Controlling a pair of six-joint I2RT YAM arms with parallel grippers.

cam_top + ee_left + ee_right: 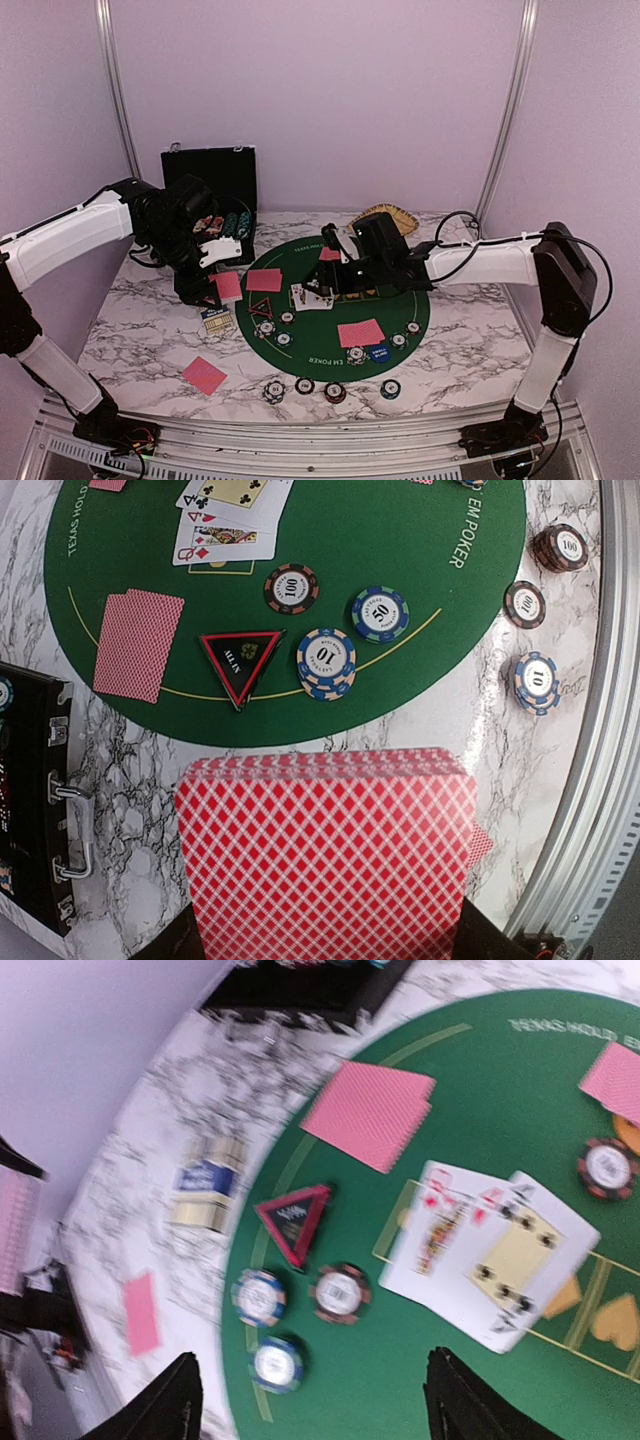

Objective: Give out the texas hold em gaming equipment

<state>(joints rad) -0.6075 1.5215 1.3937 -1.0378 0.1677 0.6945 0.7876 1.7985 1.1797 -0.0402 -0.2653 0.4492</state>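
Observation:
My left gripper (325, 948) is shut on a deck of red-backed playing cards (320, 855), held over the marble just left of the green mat (400, 290). Face-up cards (490, 1250) lie spread at the mat's centre. My right gripper (315, 1412) hovers open above the mat beside them with nothing between its fingers. A black-red triangular marker (240, 662) lies at the mat's left with three striped chips (327, 660) next to it. Face-down card pairs (264, 280) (361, 332) rest on the mat, another (204, 375) on the marble. A blue button (377, 352) sits near the front pair.
A black chip case (215, 190) stands open at the back left and a tan woven basket (385, 217) behind the mat. A blue-gold card box (216, 318) lies under my left gripper. Several chips (335, 391) line the table's front edge, beside the metal rail (600, 780).

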